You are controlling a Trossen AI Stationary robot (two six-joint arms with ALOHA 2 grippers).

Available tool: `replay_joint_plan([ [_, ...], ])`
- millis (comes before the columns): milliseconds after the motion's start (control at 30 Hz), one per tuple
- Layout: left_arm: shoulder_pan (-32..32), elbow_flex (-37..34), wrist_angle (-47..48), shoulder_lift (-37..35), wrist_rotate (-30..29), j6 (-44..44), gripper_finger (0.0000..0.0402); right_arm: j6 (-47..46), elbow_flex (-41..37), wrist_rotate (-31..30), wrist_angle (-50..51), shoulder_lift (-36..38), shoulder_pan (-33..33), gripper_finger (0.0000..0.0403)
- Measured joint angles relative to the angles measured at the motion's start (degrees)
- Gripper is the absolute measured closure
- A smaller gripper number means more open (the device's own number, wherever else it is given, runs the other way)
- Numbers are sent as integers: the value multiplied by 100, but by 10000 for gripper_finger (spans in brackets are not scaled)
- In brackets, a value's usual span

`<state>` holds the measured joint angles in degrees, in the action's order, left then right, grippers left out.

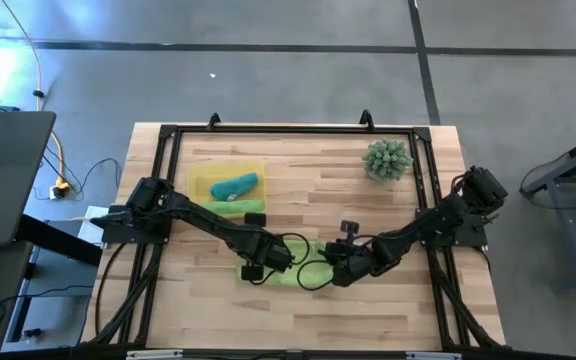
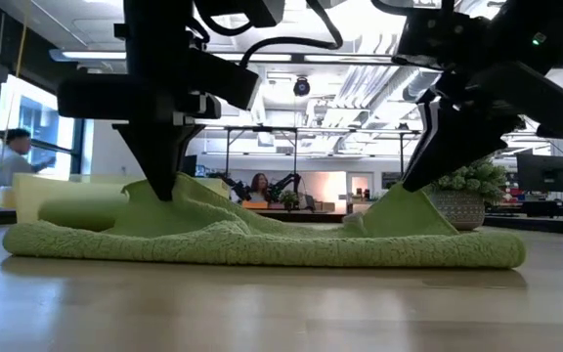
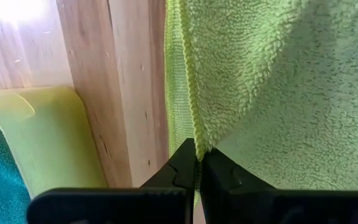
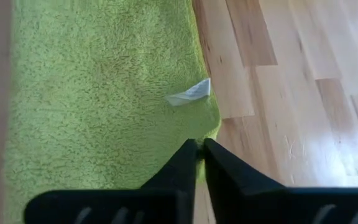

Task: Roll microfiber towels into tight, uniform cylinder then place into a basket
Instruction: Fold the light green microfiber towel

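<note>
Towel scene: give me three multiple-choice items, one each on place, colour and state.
1. Where is the teal towel?
A. in the basket
B. beside the plant
C. on the floor

2. What colour is the towel being worked?
A. teal
B. white
C. lime green

3. How are the left gripper and right gripper?
A. both wide open
B. both shut on the towel's edges
C. both away from it

Key:
1 A, the high view shows it inside the yellow tray.
2 C, every view shows green pile.
3 B, each wrist view shows fingers pinching an edge.

An open-plan lab office: exposed ceiling ducts [image 2: 360, 103], monitors [image 2: 543, 174], and people at desks [image 2: 259, 186].
</note>
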<state>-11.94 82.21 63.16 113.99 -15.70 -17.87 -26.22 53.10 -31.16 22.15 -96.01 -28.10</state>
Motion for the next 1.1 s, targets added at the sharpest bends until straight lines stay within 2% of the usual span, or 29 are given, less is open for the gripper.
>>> replay_joint_plan([
  [233, 4, 0, 0, 0, 9, -1, 401, 315, 7, 42, 4, 3, -2, 285],
  [333, 4, 0, 0, 0, 9, 0, 401, -29, 7, 426, -67, 11, -2, 261],
  [500, 2, 2, 4, 0, 9, 0, 401, -584, 15, 748, -207, -221, 13, 254],
  [833, -15, 2, 9, 0, 227, -18, 397, -636, 11, 785, -275, -650, 15, 253],
  [967, -55, 2, 11, 0, 218, -193, 370, -648, 9, 785, -296, -654, 15, 253],
  [1100, -59, 2, 30, 0, 142, -293, 326, -656, 9, 776, -300, -654, 17, 253],
])
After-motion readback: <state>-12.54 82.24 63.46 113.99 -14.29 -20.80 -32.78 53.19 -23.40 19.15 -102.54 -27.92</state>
